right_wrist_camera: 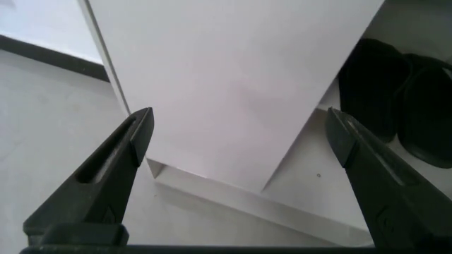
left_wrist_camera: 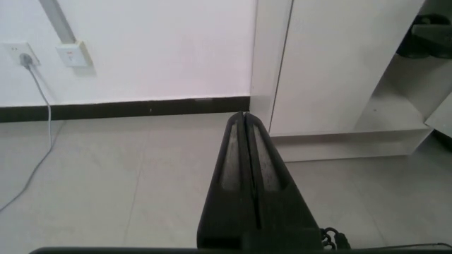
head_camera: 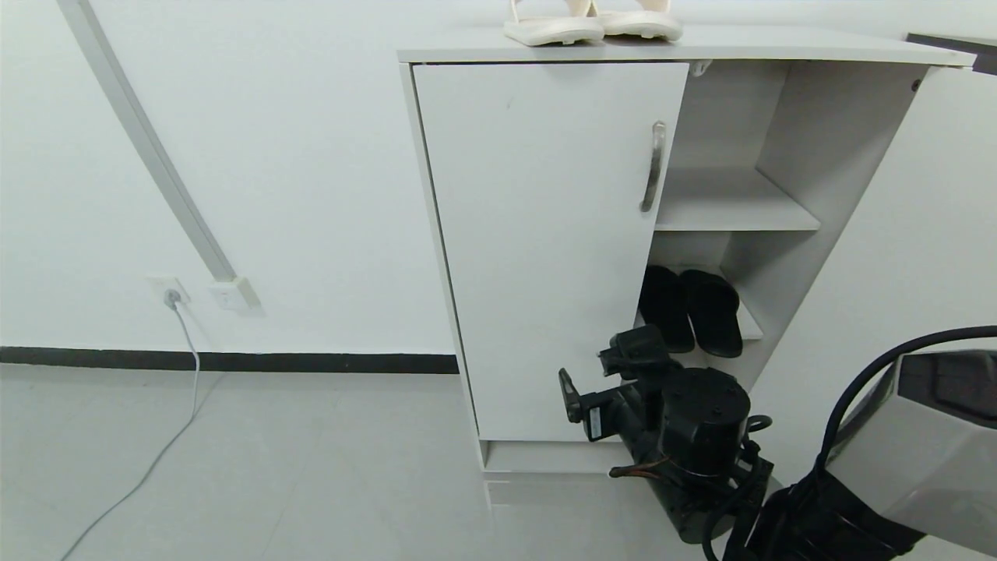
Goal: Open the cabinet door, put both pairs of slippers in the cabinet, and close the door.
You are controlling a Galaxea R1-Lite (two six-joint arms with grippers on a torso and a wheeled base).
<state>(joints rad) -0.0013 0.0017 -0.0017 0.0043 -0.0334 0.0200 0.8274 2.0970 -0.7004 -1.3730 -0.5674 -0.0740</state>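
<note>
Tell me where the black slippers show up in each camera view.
Head view: black slippers on the lower shelf, right of the closed door.
Left wrist view: black slippers on that shelf, past the closed door's edge.
Right wrist view: black slippers just past the closed door's edge.
Shared landmark: the closed door.

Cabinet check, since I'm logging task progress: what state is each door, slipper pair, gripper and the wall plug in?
Left cabinet door: closed.
Right cabinet door: swung open.
Black slippers: inside the cabinet, on the lower shelf.
White slippers: on the cabinet top, not yet stowed.
Right gripper: fingers open, empty.
Left gripper: fingers shut, empty.
Wall plug: plugged in.
</note>
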